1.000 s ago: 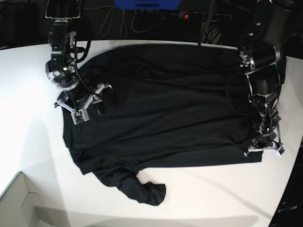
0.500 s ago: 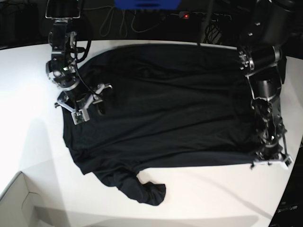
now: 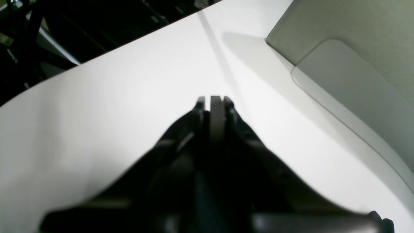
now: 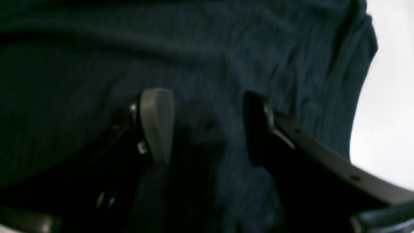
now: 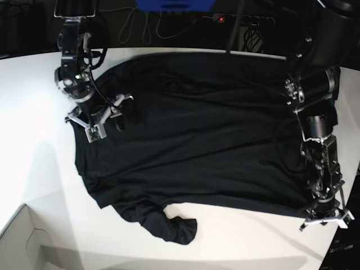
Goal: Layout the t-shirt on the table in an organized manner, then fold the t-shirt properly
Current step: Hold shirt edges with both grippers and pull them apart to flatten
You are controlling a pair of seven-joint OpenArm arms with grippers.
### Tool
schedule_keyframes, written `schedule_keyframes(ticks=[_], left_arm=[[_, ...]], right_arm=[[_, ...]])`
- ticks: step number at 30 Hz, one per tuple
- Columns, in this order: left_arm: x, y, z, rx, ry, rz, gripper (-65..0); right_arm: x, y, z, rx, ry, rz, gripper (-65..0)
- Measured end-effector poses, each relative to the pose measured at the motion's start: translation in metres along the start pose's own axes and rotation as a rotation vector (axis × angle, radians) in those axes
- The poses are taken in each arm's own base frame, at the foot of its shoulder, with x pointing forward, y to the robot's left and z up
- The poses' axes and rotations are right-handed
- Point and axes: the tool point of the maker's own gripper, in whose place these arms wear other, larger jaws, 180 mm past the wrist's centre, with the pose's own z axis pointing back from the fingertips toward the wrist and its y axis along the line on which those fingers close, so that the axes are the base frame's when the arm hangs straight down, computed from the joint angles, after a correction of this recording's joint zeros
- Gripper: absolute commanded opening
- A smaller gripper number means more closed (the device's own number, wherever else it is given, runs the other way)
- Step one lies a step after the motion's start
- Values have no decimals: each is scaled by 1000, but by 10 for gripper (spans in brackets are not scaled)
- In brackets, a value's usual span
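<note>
White table carries one t-shirt; right fingers spread, left fingers closed, holding nothing.

A pale cardboard box sits at the near left corner of the base view, open at the top, one flap folded inward; in the left wrist view the same box fills the upper right as grey-beige card with a rounded flap. Behind the far edge, against a dark background, a blue object shows at the top centre, and just right of it a black power strip with a small red light. Pale cables loop down beside the blue object.
</note>
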Motion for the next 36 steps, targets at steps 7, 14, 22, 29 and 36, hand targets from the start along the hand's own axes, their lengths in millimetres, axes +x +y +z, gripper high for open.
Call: schedule_keyframes(ticks=[7,14,22,29,36], left_arm=[[-37,14,-14,63,154,26,-341],[-5,11,-19,63,23,36,-129],[-62,35,5,70,139,-14,-129],[-56,24,47,-25,124,-58,-164],[-93,48,72,-6,228,-104,-378]], right_arm=[[-7,4,13,-1,4,8,-306],[1,6,31,-10,-26,32,-306],[10,-7,50,-60,-60,40,-305],[9,-4,53,-58,-56,41,-305],[3,9,52,-43,-48,-3,-303]])
